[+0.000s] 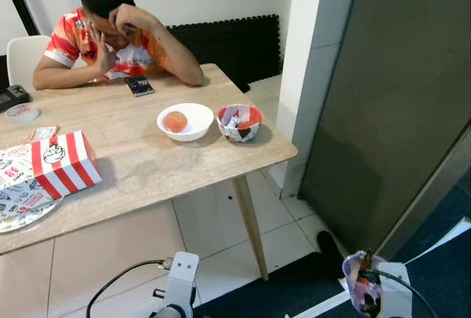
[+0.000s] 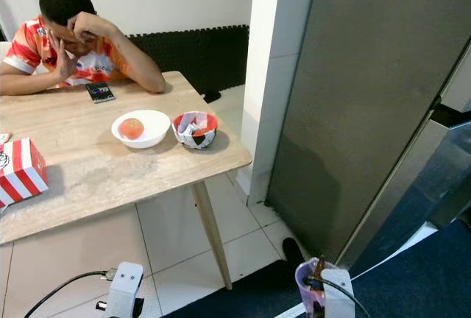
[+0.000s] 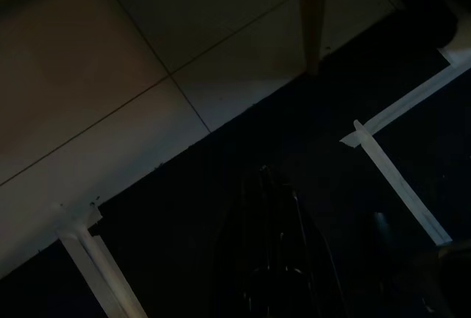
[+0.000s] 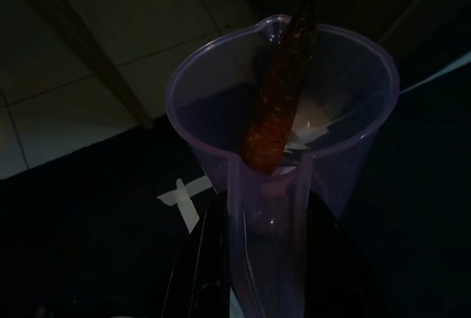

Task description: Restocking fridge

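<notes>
My right gripper [image 4: 265, 218] is shut on the handle of a translucent purple jug [image 4: 280, 112], held low in front of me. A dark orange carrot [image 4: 283, 90] stands tilted inside the jug [image 1: 363, 283]. The tall grey fridge door [image 1: 390, 97] rises just beyond it on the right and is closed. On the wooden table [image 1: 147, 167] a white bowl [image 1: 193, 128] holds an orange fruit [image 1: 175, 121], beside a red patterned bowl [image 1: 240, 124]. My left gripper [image 3: 271, 193] hangs idle over the floor, its fingers together.
A person [image 1: 110, 34] sits at the far side of the table, head on hand, with a phone [image 1: 140, 85] in front. A red-and-white striped box [image 1: 62, 163] lies at the table's left. The table leg [image 1: 250, 222] stands near the fridge; white tape lines [image 3: 401, 178] mark the dark floor.
</notes>
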You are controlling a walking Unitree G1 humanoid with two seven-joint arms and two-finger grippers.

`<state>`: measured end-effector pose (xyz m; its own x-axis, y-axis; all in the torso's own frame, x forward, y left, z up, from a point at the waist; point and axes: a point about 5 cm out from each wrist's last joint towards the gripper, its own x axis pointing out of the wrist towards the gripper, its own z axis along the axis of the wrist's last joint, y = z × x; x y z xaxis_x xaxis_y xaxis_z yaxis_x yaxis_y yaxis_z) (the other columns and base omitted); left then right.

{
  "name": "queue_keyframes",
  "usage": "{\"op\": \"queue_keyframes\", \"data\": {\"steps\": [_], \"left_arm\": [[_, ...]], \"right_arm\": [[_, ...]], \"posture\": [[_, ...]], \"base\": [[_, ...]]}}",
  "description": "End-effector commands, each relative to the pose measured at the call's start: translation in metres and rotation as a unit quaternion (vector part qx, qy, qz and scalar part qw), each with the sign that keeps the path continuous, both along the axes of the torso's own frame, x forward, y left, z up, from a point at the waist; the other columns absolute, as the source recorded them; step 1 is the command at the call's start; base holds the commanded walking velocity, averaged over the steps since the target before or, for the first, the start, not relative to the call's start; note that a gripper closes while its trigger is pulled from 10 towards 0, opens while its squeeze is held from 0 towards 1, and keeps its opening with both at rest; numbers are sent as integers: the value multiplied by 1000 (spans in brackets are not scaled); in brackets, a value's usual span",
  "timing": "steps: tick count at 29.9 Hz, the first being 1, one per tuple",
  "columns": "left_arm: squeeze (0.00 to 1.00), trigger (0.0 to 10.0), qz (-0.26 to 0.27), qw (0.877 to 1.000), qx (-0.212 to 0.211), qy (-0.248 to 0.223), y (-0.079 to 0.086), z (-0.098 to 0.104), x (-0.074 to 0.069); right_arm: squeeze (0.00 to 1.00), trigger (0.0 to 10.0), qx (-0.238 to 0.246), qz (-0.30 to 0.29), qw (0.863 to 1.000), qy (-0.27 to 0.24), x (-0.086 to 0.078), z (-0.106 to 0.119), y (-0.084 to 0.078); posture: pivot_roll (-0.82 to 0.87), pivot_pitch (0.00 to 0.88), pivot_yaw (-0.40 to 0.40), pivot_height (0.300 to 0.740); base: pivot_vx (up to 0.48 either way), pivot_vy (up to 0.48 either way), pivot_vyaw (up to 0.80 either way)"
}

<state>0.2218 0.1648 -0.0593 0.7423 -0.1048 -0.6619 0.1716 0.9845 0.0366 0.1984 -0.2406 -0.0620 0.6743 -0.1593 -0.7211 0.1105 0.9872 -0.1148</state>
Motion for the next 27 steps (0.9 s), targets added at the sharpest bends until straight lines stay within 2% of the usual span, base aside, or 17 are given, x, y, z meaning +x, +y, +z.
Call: {"op": "queue_keyframes", "data": {"steps": [1,4,5,6,7,10,13,22,23,27], "left_arm": [[0,10000,1,1000,-3,3,1,0,0],[0,10000,12,1000,-6,0,10,2,1],[0,10000,19,1000,-3,2,17,2,1],[0,10000,19,1000,-3,2,17,2,1],[0,10000,31,999,12,10,30,2,0],[0,10000,40,999,11,12,36,4,0],[0,10000,38,999,7,0,34,7,5],[0,10000,42,999,5,7,28,3,1],[0,10000,34,999,11,17,23,-2,-5],[0,10000,33,999,8,19,17,-4,-8]], "right_arm": [[0,10000,15,-15,1000,-6,0,-1,6],[0,10000,29,-19,999,-5,-2,-5,15],[0,10000,37,-23,999,-5,-3,-6,21],[0,10000,37,-23,999,-5,-3,-6,21],[0,10000,48,-29,998,0,-4,-9,30],[0,10000,60,-33,998,-5,-3,-10,35],[0,10000,48,-20,999,1,-2,-10,35],[0,10000,34,1,999,-5,5,-5,30],[0,10000,17,15,1000,-11,13,1,23],[0,10000,5,29,999,-18,22,7,18]], "posture": [[-12,20,-28,740],[-13,11,-14,740],[-17,0,-5,740],[-17,0,-5,740],[-22,0,13,740],[-1,0,39,740],[-13,4,23,740],[-16,6,-14,740],[-9,2,-48,740],[2,0,-73,740]], "base": [[0,0,0],[0,0,0],[0,0,0],[0,0,0],[0,0,0],[0,0,0],[0,0,0],[0,0,0],[0,0,0],[0,0,0]]}}
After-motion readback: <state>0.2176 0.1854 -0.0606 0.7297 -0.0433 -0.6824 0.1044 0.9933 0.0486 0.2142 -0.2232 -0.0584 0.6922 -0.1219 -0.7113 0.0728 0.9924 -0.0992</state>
